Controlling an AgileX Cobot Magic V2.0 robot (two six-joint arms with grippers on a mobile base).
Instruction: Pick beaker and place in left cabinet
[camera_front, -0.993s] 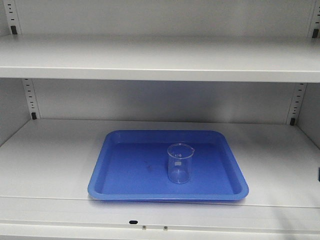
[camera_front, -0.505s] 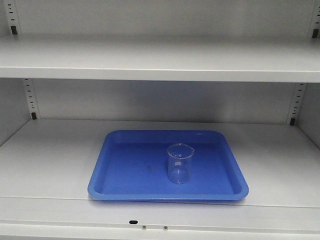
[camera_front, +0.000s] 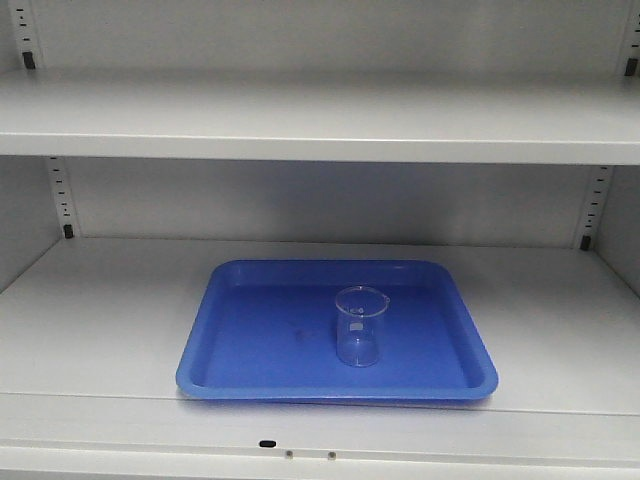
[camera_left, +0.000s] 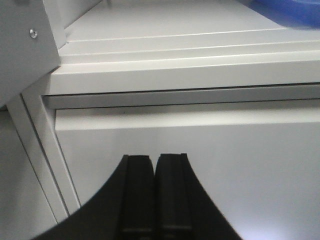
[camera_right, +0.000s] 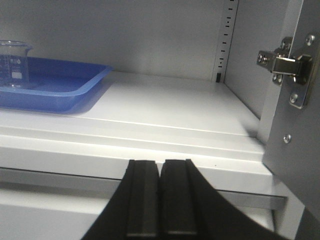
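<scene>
A small clear glass beaker (camera_front: 360, 326) with white marks stands upright in a blue tray (camera_front: 250, 340) on the middle shelf of the light grey cabinet (camera_front: 100, 310). The beaker also shows at the far left of the right wrist view (camera_right: 14, 64). My left gripper (camera_left: 155, 159) is shut and empty, below the shelf's front edge, facing the cabinet's lower panel. My right gripper (camera_right: 160, 164) is shut and empty, just below the shelf's front edge, right of the tray (camera_right: 75, 85). Neither gripper shows in the front view.
An upper shelf (camera_front: 320, 120) spans the cabinet above the tray. Slotted rails (camera_front: 62, 195) stand at the back corners. A door hinge (camera_right: 287, 67) sits on the right side wall. The tray's corner shows at the top right of the left wrist view (camera_left: 295, 12).
</scene>
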